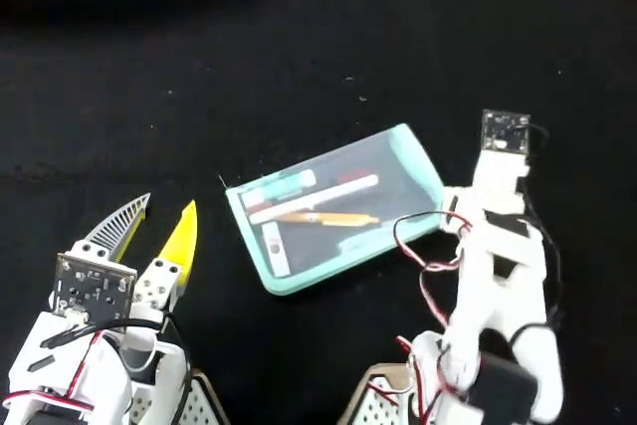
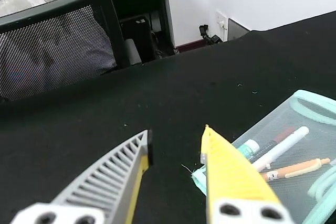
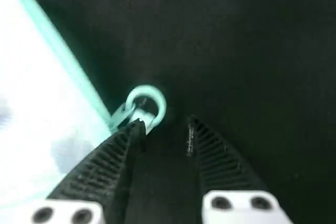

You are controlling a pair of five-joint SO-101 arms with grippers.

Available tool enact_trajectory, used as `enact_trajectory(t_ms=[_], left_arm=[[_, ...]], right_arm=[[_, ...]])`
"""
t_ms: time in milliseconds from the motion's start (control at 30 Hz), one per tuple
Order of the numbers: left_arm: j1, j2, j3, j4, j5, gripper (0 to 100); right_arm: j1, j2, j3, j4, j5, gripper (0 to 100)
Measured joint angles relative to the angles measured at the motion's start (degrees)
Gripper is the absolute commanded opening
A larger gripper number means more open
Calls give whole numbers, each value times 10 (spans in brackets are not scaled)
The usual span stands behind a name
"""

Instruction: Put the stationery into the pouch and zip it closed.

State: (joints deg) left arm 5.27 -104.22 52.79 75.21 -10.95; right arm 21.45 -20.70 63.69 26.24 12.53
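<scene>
The pouch (image 1: pixel 418 171) is lying slantwise at the middle of the black table (image 1: pixel 299 57), its right end rising towards the far side. It is a mint-edged case with a see-through mesh face, and a white pen (image 1: pixel 330 195) and an orange pen (image 1: pixel 336 218) are showing through it. With the stationery inside, the work probably comes down to the zip.

That would explain why the right gripper (image 3: pixel 164 127) is sitting at the pouch's right end. Its jaws are standing a little apart and holding nothing, with one black tip just beside the round zip ring (image 3: pixel 147 89). It looks lined up to pinch the ring.

The left gripper (image 1: pixel 167 208) is hanging partly open and empty at the near left, apart from the pouch. It is likely waiting to steady the pouch.
</scene>
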Motion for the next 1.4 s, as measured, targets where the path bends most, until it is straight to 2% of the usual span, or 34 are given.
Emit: enact_trajectory(t_ms=[100, 233, 400, 500, 567, 767, 867, 1133, 1200, 1333, 1400], left_arm=[[0, 0, 0, 0, 0, 177], [0, 0, 0, 0, 0, 177], [0, 0, 0, 0, 0, 178], [0, 0, 0, 0, 0, 178], [0, 0, 0, 0, 0, 178], [0, 0, 0, 0, 0, 178], [0, 0, 0, -10, 0, 178], [0, 0, 0, -29, 0, 178], [0, 0, 0, -29, 0, 178], [0, 0, 0, -29, 0, 178], [0, 0, 0, -29, 0, 178]], right_arm=[[-1, 71, -53, 15, 4, 132], [-2, 158, -162, 104, 6, 188], [-20, 221, -247, 168, 6, 191], [-40, 228, -256, 168, 7, 183], [-58, 229, -258, 168, 24, 141], [-120, 232, -258, 167, 126, 10], [-132, 232, -259, 167, 157, 12], [-129, 169, -194, 129, 127, 13], [-130, 120, -151, 127, 122, 45], [-143, 14, -79, 142, 114, 189], [-150, -27, -63, 162, 98, 194]])
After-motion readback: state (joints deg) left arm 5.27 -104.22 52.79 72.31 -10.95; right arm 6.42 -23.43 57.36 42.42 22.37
